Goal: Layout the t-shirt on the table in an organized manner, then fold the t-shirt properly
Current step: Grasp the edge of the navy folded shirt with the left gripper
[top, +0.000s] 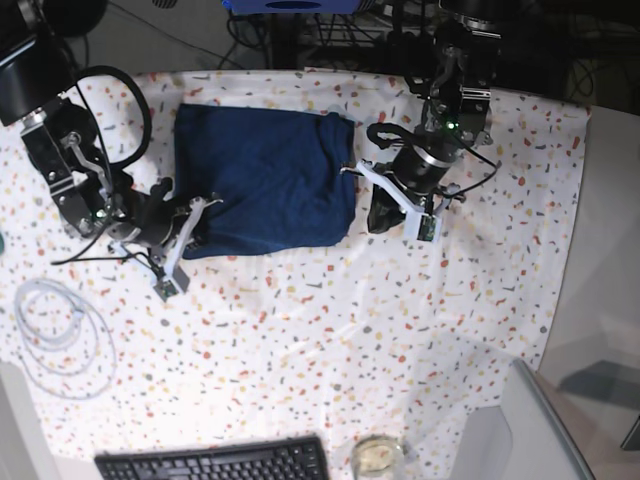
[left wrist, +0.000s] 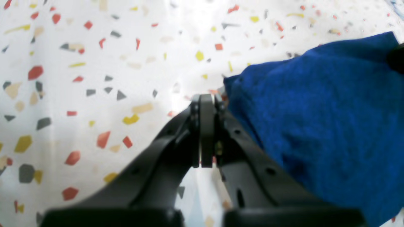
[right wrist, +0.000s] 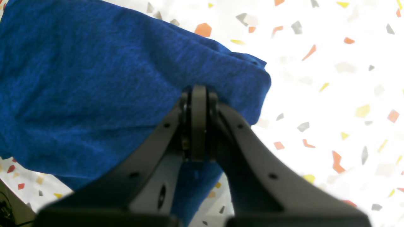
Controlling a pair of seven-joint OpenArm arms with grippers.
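The dark blue t-shirt [top: 265, 180] lies as a rough rectangle on the speckled white table [top: 330, 320]. My right gripper [right wrist: 199, 90] is at the shirt's near left corner in the base view [top: 197, 215], shut with its tips over the t-shirt [right wrist: 94, 78]; blue cloth runs under its fingers. My left gripper [left wrist: 206, 97] stands at the shirt's right edge in the base view [top: 360, 175]. It is shut, and the corner of the t-shirt [left wrist: 315, 110] lies just beside its right finger; no cloth shows between its pads.
A coil of white cable [top: 55, 330] lies at the left edge of the table. A black keyboard [top: 215, 462] and a small glass dish [top: 375, 455] sit at the front. A bare grey surface [top: 500, 430] meets the cloth at the front right.
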